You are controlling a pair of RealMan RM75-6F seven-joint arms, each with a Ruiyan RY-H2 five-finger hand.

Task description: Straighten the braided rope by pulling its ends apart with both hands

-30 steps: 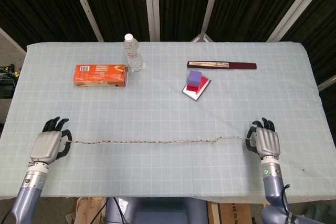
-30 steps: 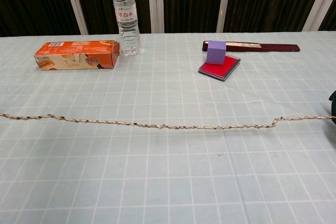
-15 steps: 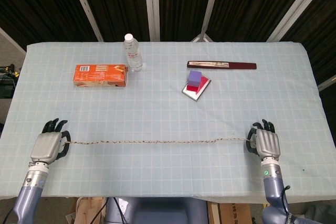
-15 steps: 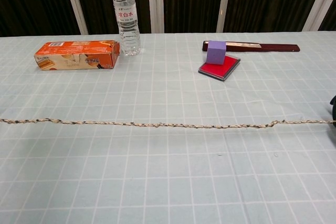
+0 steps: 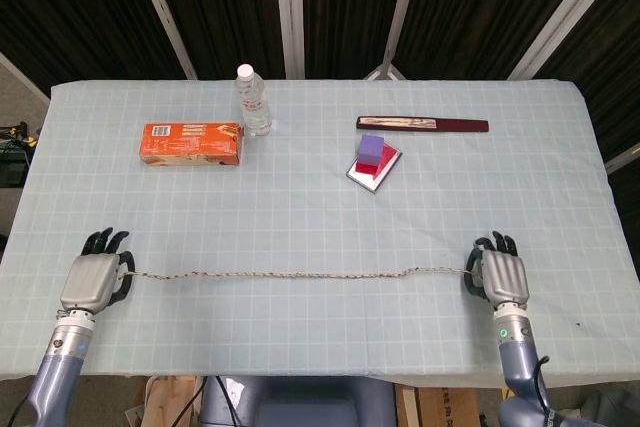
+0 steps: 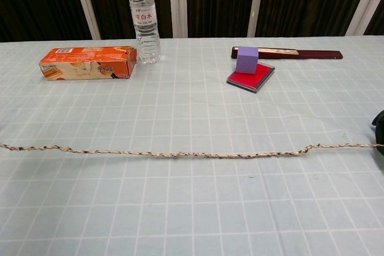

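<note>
The braided rope lies in a nearly straight line across the near part of the table, with a small kink close to its right end. My left hand grips the rope's left end at the table's near left. My right hand grips the right end at the near right. In the chest view the rope runs from edge to edge; only a dark sliver of the right hand shows there, and the left hand is out of frame.
An orange box and a water bottle stand at the back left. A purple cube sits on a red pad, with a long dark case behind them. The table's front edge runs just below both hands.
Both hands have moved slightly toward the table's near edge, carrying the rope with them. The rope now lies lower in view and sags a little in the middle.
</note>
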